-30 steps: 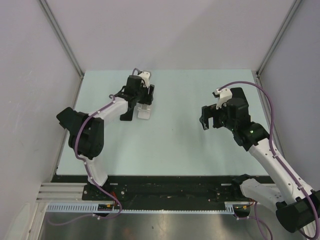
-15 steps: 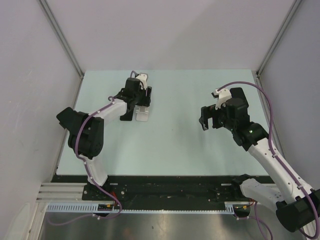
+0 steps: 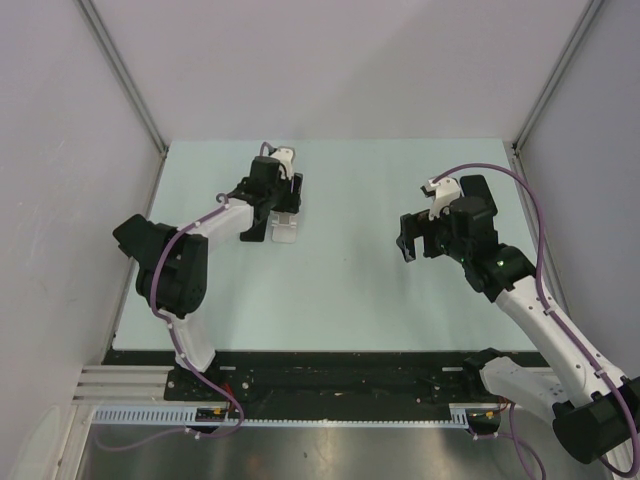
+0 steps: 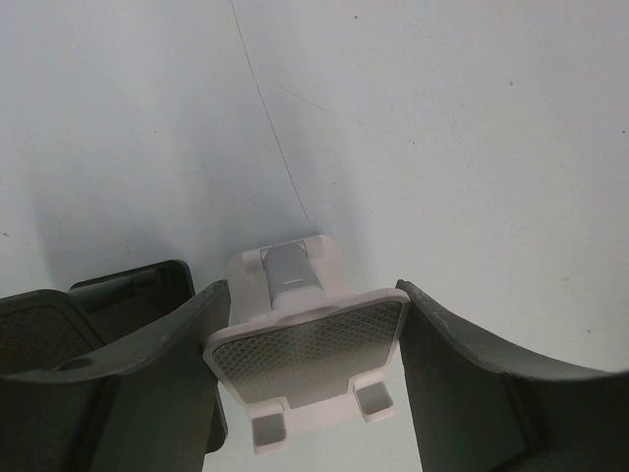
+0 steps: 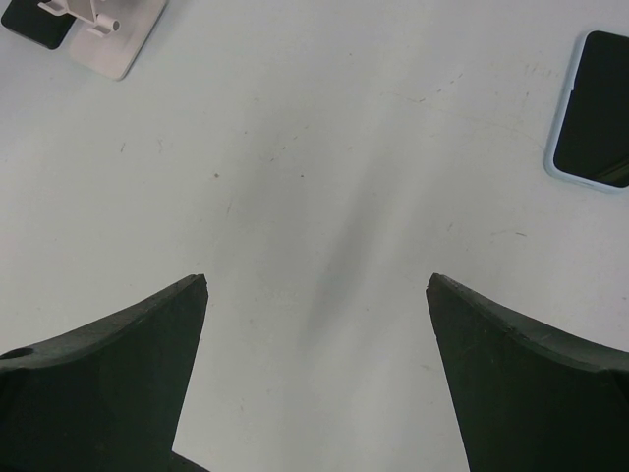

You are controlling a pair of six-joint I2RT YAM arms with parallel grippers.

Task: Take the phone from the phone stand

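Note:
The white phone stand stands on the pale green table with its grey cradle plate bare. My left gripper is closed on that plate, one finger against each side edge. The stand also shows in the top view, under my left gripper. The phone, dark with a light-blue case, lies flat on the table at the upper right of the right wrist view; I cannot make it out in the top view. My right gripper hangs open and empty above bare table, well to the right of the stand.
The table is walled in by white panels at the back and both sides. Purple cables run along both arms. A black rail with the arm bases runs along the near edge.
My left gripper has shifted slightly at the stand. The right arm has hardly moved.

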